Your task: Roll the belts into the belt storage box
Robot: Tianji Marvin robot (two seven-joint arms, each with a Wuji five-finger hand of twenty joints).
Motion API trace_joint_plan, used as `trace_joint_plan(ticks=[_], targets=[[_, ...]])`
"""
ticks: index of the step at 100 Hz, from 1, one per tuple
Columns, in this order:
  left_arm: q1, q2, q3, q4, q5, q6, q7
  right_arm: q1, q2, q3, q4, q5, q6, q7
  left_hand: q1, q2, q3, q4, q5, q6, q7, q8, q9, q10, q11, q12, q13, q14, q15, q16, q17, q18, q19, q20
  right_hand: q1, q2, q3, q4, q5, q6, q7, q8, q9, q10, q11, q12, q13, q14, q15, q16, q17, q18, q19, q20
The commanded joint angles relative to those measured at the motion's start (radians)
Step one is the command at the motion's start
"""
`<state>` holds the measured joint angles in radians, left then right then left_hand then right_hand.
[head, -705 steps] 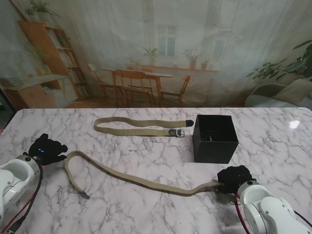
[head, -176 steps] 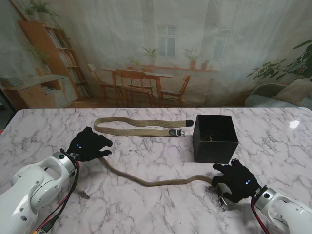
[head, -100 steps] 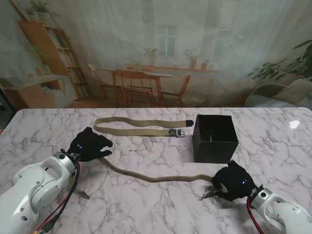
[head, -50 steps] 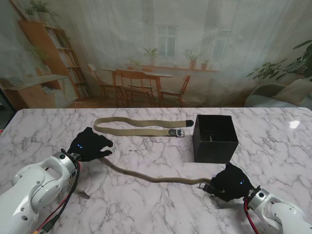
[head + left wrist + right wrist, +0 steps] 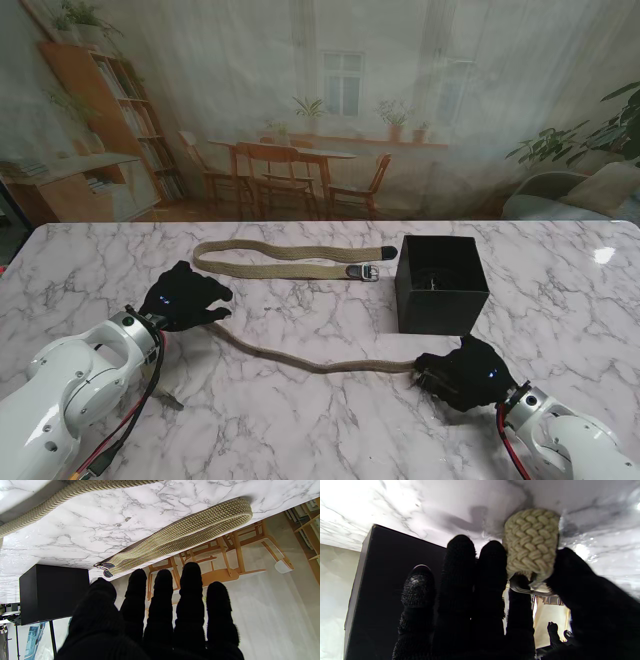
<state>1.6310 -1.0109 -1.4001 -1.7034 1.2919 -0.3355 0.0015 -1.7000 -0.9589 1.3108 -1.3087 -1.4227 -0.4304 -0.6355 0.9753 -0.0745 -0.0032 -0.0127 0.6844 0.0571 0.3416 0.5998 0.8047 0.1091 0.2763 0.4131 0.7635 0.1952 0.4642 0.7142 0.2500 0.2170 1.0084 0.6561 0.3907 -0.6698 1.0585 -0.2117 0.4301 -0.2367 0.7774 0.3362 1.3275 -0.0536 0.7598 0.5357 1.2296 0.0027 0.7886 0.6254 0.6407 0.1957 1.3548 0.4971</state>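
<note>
While your right hand [image 5: 463, 373] pinched the woven belt's [image 5: 300, 358] buckle end beside the black storage box [image 5: 441, 284] to start rolling, your left hand [image 5: 185, 297], fingers spread and holding nothing, hovered over its far stretch.

Near belt [image 5: 310, 360]: one end in view by left arm, other end and buckle hidden in right hand [image 5: 460, 372]. Inside of black box [image 5: 441, 284] too dark to see. Both arms cut off by picture edge.

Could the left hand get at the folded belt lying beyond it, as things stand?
Probably yes: the left hand sits just short of the folded belt, with only bare marble between them, though its palm is hovering over the other belt.
</note>
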Motion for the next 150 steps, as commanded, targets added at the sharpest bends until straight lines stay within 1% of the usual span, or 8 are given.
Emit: trace_joint_plan(ticks=[1, 35, 59, 72, 87, 99, 116, 150], targets=[[-0.001, -0.003, 0.004, 0.004, -0.003, 0.003, -0.012, 0.005, 0.005, -0.004, 0.009, -0.006, -0.015, -0.003, 0.026, 0.025, -0.008, -0.002, 0.006, 0.025, -0.008, 0.003, 0.014, 0.026, 0.006, 0.008, -0.002, 0.023, -0.012, -0.005, 0.001, 0.033, -0.021, 0.004, 0.073, -0.012, 0.108, 0.025, -0.148, -0.052, -0.064, -0.049, 0.076, -0.085, 0.046, -0.01, 0.032, -0.028, 0.008, -0.001, -0.003, -0.012, 0.012, -0.014], [-0.001, -0.003, 0.004, 0.005, -0.005, 0.003, -0.01, 0.002, -0.005, -0.013, 0.007, 0.02, 0.017, 0.019, 0.041, 0.019, -0.006, -0.001, -0.002, 0.026, -0.009, 0.002, 0.019, 0.026, 0.011, 0.009, 0.002, 0.022, -0.01, -0.006, 0.006, 0.032, -0.019, -0.001, 0.102, 0.11, 0.126, 0.084, -0.311, 0.409, 0.036, -0.092, 0.133, -0.059, 0.085, -0.03, 0.088, -0.013, 0.046, 0.007, 0.02, 0.012, 0.005, -0.021], [-0.001, -0.003, 0.004, 0.007, -0.005, 0.001, -0.006, 0.001, -0.018, -0.019, 0.009, 0.06, 0.029, 0.045, 0.048, 0.014, -0.006, -0.002, -0.009, 0.024, -0.012, -0.001, 0.018, 0.025, 0.012, 0.009, 0.003, 0.022, -0.009, -0.006, 0.006, 0.031, -0.02, -0.004, 0.212, 0.187, 0.115, 0.102, -0.192, -0.01, 0.058, -0.074, 0.133, 0.0, 0.234, 0.012, 0.088, 0.043, 0.217, 0.018, 0.059, 0.079, 0.03, -0.018], [-0.002, -0.003, 0.005, 0.009, -0.006, 0.0, -0.003, -0.005, -0.021, -0.011, 0.001, 0.069, 0.022, 0.072, 0.048, 0.015, -0.007, -0.002, -0.011, 0.025, -0.013, -0.002, 0.018, 0.024, 0.013, 0.009, 0.003, 0.022, -0.009, -0.006, 0.006, 0.03, -0.02, -0.005, 0.193, 0.2, 0.103, 0.098, 0.059, 0.052, 0.047, -0.052, 0.132, 0.005, 0.238, -0.002, 0.087, 0.046, 0.228, -0.014, 0.061, 0.068, 0.031, -0.026], [-0.003, -0.003, 0.006, 0.01, -0.006, 0.001, -0.002, 0.004, -0.016, -0.021, 0.014, 0.058, 0.021, 0.044, 0.049, 0.017, -0.007, -0.002, -0.01, 0.025, -0.013, -0.003, 0.018, 0.024, 0.013, 0.009, 0.003, 0.021, -0.009, -0.006, 0.005, 0.031, -0.019, -0.006, 0.224, 0.131, -0.011, -0.07, 0.305, 0.043, 0.225, -0.304, 0.131, -0.005, 0.11, -0.047, 0.084, 0.033, 0.097, -0.063, 0.032, 0.046, 0.008, -0.036], [-0.003, -0.003, 0.007, 0.01, -0.008, 0.002, -0.004, 0.011, -0.015, -0.026, 0.021, 0.057, 0.018, 0.037, 0.046, 0.02, -0.008, -0.002, -0.011, 0.026, -0.014, -0.003, 0.018, 0.024, 0.013, 0.009, 0.003, 0.023, -0.009, -0.006, 0.003, 0.033, -0.02, -0.007, 0.129, 0.107, -0.042, -0.076, 0.372, 0.139, 0.299, -0.254, 0.131, -0.018, 0.056, -0.063, 0.082, 0.017, 0.037, -0.073, 0.024, 0.022, -0.002, -0.039], [-0.005, -0.003, 0.009, 0.011, -0.011, 0.003, -0.008, 0.007, -0.014, -0.018, 0.011, 0.056, 0.007, 0.067, 0.043, 0.022, -0.008, -0.002, -0.011, 0.028, -0.015, -0.005, 0.016, 0.026, 0.012, 0.008, 0.001, 0.023, -0.01, -0.007, 0.001, 0.034, -0.02, -0.007, -0.109, 0.157, -0.075, 0.061, 0.496, 0.234, 0.096, 0.066, 0.132, -0.016, -0.039, -0.096, 0.08, 0.012, -0.079, -0.069, 0.009, 0.001, -0.025, -0.042], [-0.006, -0.003, 0.01, 0.012, -0.013, 0.003, -0.013, -0.088, -0.028, 0.119, -0.181, 0.096, -0.093, 0.415, 0.04, 0.023, -0.008, -0.002, -0.012, 0.028, -0.018, -0.005, 0.017, 0.027, 0.011, 0.008, 0.0, 0.024, -0.01, -0.007, 0.001, 0.032, -0.021, -0.009, -0.149, 0.132, -0.458, 0.116, 0.28, 0.411, -0.037, 0.119, 0.003, -0.043, -0.323, -0.175, -0.07, -0.029, -0.289, -0.096, -0.09, -0.036, -0.121, -0.018]])
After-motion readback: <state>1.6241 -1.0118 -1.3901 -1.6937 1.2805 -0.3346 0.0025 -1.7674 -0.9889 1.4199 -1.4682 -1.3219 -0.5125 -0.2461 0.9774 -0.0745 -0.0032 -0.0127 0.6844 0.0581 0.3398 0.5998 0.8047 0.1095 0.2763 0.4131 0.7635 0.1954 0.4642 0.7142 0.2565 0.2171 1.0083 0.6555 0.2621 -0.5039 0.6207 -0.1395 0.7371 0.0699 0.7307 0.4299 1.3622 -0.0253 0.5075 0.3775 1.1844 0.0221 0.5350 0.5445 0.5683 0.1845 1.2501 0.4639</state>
